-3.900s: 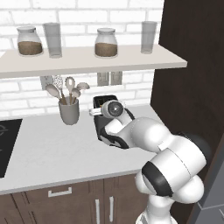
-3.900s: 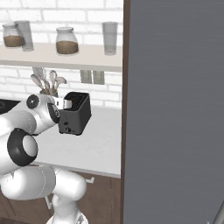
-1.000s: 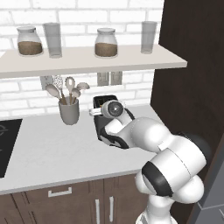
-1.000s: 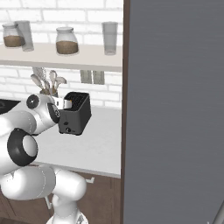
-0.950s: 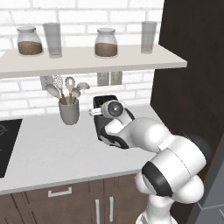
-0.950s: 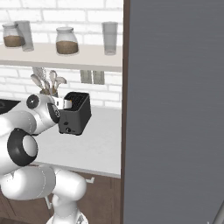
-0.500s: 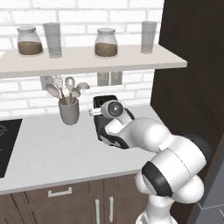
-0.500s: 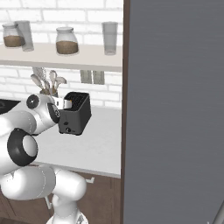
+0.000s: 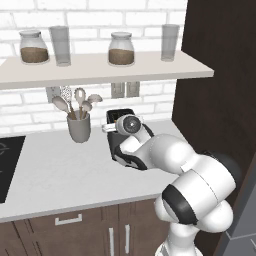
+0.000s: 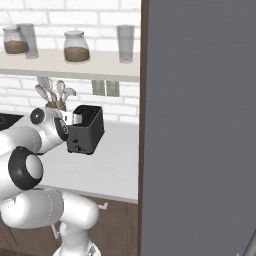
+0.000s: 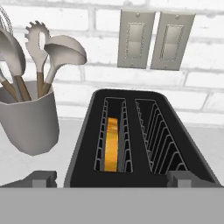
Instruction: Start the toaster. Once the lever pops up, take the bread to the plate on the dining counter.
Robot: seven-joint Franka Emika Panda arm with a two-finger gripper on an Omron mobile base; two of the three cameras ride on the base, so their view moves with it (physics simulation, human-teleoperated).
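Note:
The dark grey toaster stands on the kitchen counter against the brick wall, also seen as the toaster and the toaster. The bread sits edge-up, sunk in the left slot; only its golden-orange crust shows. The right slot is empty. My gripper hovers just above the toaster's near end, open, with one fingertip at each side and nothing between them. A small round knob shows low on the toaster's front. The plate and the dining counter are out of view.
A grey utensil cup with spoons stands just left of the toaster. Two wall light switches sit behind it. A shelf with jars and glasses hangs above. A tall dark cabinet bounds the right; a cooktop lies far left.

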